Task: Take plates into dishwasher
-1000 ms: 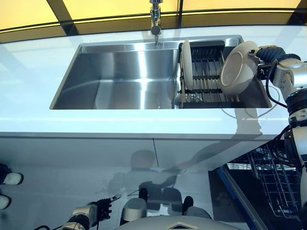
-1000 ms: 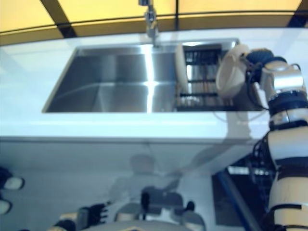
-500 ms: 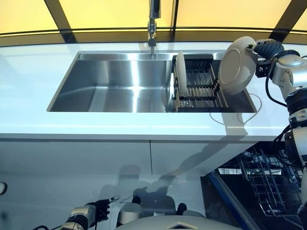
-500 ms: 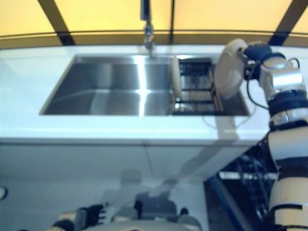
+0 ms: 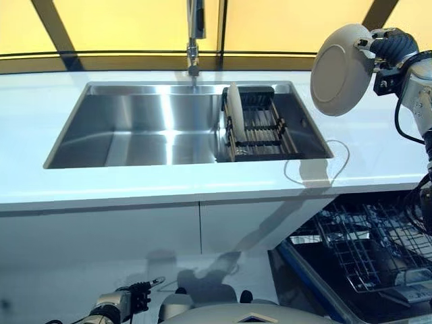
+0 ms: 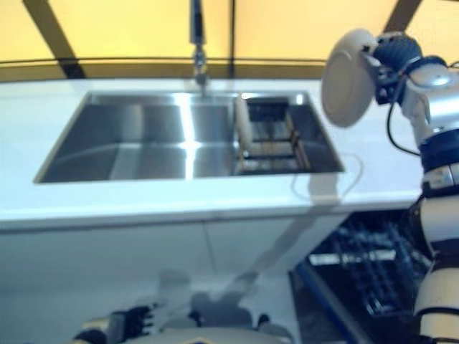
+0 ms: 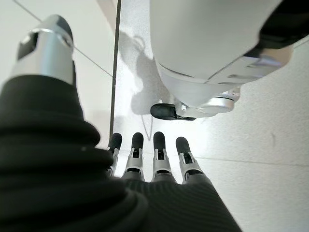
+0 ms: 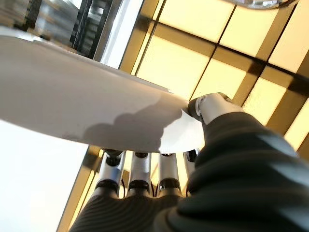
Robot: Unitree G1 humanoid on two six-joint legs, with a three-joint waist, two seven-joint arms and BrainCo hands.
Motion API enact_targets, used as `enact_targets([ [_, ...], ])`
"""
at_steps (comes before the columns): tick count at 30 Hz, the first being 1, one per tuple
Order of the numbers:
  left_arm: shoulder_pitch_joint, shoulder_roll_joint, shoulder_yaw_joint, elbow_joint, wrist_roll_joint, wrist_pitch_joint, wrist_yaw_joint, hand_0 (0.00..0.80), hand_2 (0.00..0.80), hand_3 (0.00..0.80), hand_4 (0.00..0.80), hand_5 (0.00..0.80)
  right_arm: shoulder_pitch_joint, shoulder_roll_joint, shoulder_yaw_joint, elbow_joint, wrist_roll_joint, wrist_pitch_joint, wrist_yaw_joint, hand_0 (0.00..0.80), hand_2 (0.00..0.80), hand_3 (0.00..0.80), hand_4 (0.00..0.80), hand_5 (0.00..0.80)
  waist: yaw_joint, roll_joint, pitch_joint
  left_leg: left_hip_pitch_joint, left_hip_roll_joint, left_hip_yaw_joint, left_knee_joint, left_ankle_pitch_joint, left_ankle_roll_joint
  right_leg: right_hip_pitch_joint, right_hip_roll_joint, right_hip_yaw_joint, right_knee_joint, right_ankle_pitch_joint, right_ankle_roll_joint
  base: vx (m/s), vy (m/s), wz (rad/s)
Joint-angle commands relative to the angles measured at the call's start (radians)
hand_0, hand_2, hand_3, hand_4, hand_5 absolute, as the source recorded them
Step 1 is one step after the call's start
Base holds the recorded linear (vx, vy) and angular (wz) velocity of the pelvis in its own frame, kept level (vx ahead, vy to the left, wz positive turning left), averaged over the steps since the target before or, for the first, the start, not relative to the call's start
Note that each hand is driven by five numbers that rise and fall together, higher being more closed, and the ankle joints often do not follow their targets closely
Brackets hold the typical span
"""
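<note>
Gripping a round white plate [image 5: 341, 69] on edge, right hand [image 5: 389, 46] fingers pinching its rim, left hand [image 5: 135, 298] fingers relaxed.

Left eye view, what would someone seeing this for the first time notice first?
Most striking is the white plate held up in the air by the right hand, above the counter to the right of the steel sink. A second plate stands on edge in the dark rack at the sink's right end. Below right, the open dishwasher rack waits, while the left hand hangs low and idle.
</note>
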Motion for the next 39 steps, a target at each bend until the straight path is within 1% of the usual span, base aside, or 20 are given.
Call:
enact_targets([
  [1, -0.019, 0.039, -0.037, 0.062, 0.048, -0.036, -0.008, 0.0, 0.0, 0.0, 0.0, 0.0, -0.138, -0.119, 0.073, -0.025, -0.023, -0.07, 0.02, 0.8, 0.8, 0.8, 0.8, 0.8, -0.013, -0.044, -0.028, 0.02, -0.047, 0.011, 0.006, -0.072, 0.041, 0.017, -0.018, 0.011, 0.012, -0.01, 0.05, -0.053, 0.029, -0.12],
  [7, -0.008, 0.039, -0.018, 0.058, 0.049, -0.059, -0.002, 0.0, 0.0, 0.0, 0.0, 0.0, -0.047, -0.199, 0.024, -0.073, -0.037, -0.073, 0.087, 0.8, 0.8, 0.8, 0.8, 0.8, -0.041, -0.052, -0.033, 0.022, -0.048, 0.027, 0.002, -0.078, 0.048, 0.003, -0.009, 0.034, 0.016, -0.007, 0.052, -0.053, 0.019, -0.13],
  [10, -0.002, 0.042, -0.005, 0.055, 0.06, -0.076, 0.002, 0.0, 0.0, 0.0, 0.0, 0.0, 0.042, -0.239, -0.037, -0.111, -0.027, -0.084, 0.106, 0.8, 0.8, 0.8, 0.8, 0.8, -0.057, -0.055, -0.03, 0.022, -0.048, 0.036, 0.001, -0.082, 0.052, -0.003, -0.005, 0.045, 0.015, -0.004, 0.052, -0.077, -0.011, -0.13],
  [12, 0.0, 0.046, -0.003, 0.055, 0.063, -0.084, 0.002, 0.0, 0.0, 0.0, 0.0, 0.0, 0.074, -0.25, -0.067, -0.128, -0.028, -0.08, 0.112, 0.8, 0.8, 0.8, 0.8, 0.8, -0.062, -0.057, -0.03, 0.021, -0.05, 0.037, 0.002, -0.083, 0.054, -0.005, -0.003, 0.051, 0.015, -0.004, 0.052, -0.063, -0.012, -0.1],
  [14, 0.004, 0.048, 0.011, 0.056, 0.07, -0.101, -0.005, 0.0, 0.0, 0.0, 0.0, 0.0, 0.142, -0.273, -0.114, -0.158, -0.03, -0.082, 0.127, 0.8, 0.8, 0.8, 0.8, 0.8, -0.077, -0.055, -0.029, 0.023, -0.051, 0.044, 0.002, -0.087, 0.057, -0.012, 0.0, 0.059, 0.016, -0.001, 0.054, -0.066, -0.01, -0.12],
  [19, 0.016, 0.045, 0.026, 0.059, 0.087, -0.134, -0.013, 0.0, 0.0, 0.0, 0.0, 0.0, 0.302, -0.294, -0.226, -0.222, -0.054, -0.09, 0.164, 0.8, 0.8, 0.8, 0.8, 0.8, -0.107, -0.053, -0.024, 0.026, -0.05, 0.057, 0.005, -0.089, 0.063, -0.022, 0.007, 0.081, 0.019, 0.004, 0.054, -0.044, -0.007, -0.12],
  [23, 0.022, 0.041, 0.038, 0.064, 0.092, -0.16, -0.019, 0.0, 0.0, 0.0, 0.0, 0.0, 0.426, -0.294, -0.314, -0.265, -0.07, -0.094, 0.186, 0.8, 0.8, 0.8, 0.8, 0.8, -0.128, -0.049, -0.018, 0.028, -0.049, 0.065, 0.005, -0.091, 0.066, -0.031, 0.013, 0.094, 0.022, 0.007, 0.054, -0.031, -0.002, -0.08],
  [29, 0.024, 0.035, 0.054, 0.058, 0.11, -0.181, -0.022, 0.0, 0.0, 0.0, 0.0, 0.0, 0.644, -0.25, -0.454, -0.343, -0.113, -0.094, 0.217, 0.8, 0.8, 0.8, 0.8, 0.8, -0.152, -0.046, -0.006, 0.025, -0.046, 0.077, 0.005, -0.091, 0.069, -0.043, 0.017, 0.103, 0.023, 0.009, 0.055, -0.03, -0.011, -0.1],
  [32, 0.025, 0.037, 0.057, 0.061, 0.122, -0.19, -0.028, 0.0, 0.0, 0.0, 0.0, 0.0, 0.711, -0.232, -0.493, -0.37, -0.13, -0.095, 0.236, 0.8, 0.8, 0.8, 0.8, 0.8, -0.159, -0.045, 0.0, 0.026, -0.046, 0.081, 0.006, -0.092, 0.071, -0.045, 0.018, 0.105, 0.024, 0.009, 0.055, -0.019, -0.025, -0.06],
  [39, 0.027, 0.033, 0.069, 0.06, 0.135, -0.213, -0.033, 0.0, 0.0, 0.0, 0.0, 0.0, 0.82, -0.173, -0.531, -0.425, -0.205, -0.082, 0.27, 0.8, 0.8, 0.8, 0.8, 0.8, -0.172, -0.04, 0.01, 0.024, -0.046, 0.087, 0.007, -0.092, 0.072, -0.051, 0.019, 0.106, 0.025, 0.009, 0.054, -0.011, -0.017, -0.07],
])
